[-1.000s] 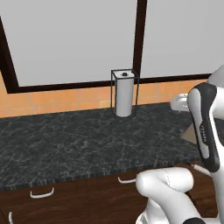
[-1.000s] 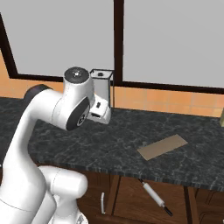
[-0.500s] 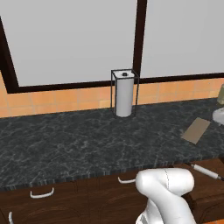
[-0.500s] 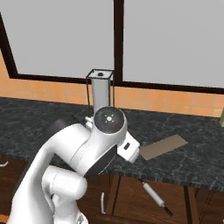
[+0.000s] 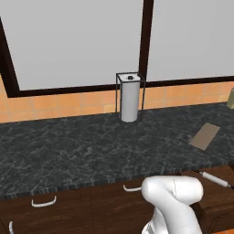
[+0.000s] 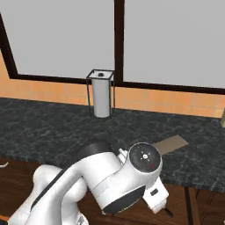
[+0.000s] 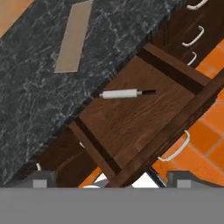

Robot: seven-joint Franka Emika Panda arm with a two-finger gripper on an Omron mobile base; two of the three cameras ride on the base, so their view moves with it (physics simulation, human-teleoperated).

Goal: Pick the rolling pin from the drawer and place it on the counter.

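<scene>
Gripper (image 7: 112,183), jaws open, is hovering over the open drawer (image 7: 131,118); centring across the rolling pin (image 7: 124,93) looks best.

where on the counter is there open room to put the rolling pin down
The counter is bare from the paper towel roll leftward and forward to its front edge. Tightest spot: the right end around the tan board, above the rolling pin.

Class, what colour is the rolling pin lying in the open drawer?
The rolling pin is white-grey with dark handle tips, clearest in the hand view.
</scene>
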